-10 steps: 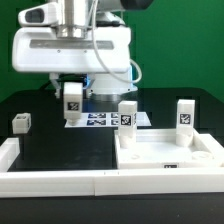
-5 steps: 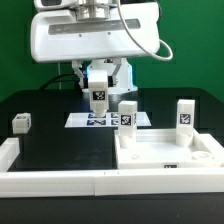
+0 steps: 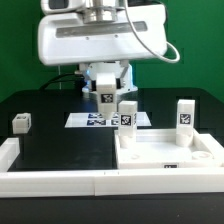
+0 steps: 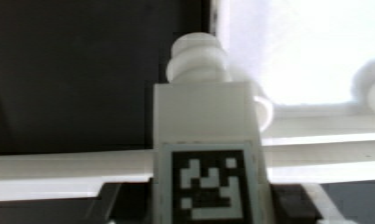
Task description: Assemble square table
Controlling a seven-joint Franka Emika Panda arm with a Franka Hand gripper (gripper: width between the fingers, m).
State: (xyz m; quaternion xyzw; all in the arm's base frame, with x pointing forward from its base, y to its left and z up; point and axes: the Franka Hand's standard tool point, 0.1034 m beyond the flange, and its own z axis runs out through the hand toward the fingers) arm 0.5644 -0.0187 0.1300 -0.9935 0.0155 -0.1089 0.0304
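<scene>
Leg block [image 3: 103, 97] moved sideways; gripping pincer [image 3: 103, 86] seems largely hidden.

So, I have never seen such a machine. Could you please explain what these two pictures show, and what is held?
The white machine is a robot arm. One picture looks at the scene from outside; the other comes from a camera on the arm's wrist. Its pincer holds one white leg with a black-and-white tag, which the wrist view shows close up. On the black surface lies the square table top, with two more legs standing on it. A fourth leg sits apart, at the exterior view's left. The flat marker board lies behind, and white rails border the front.
</scene>
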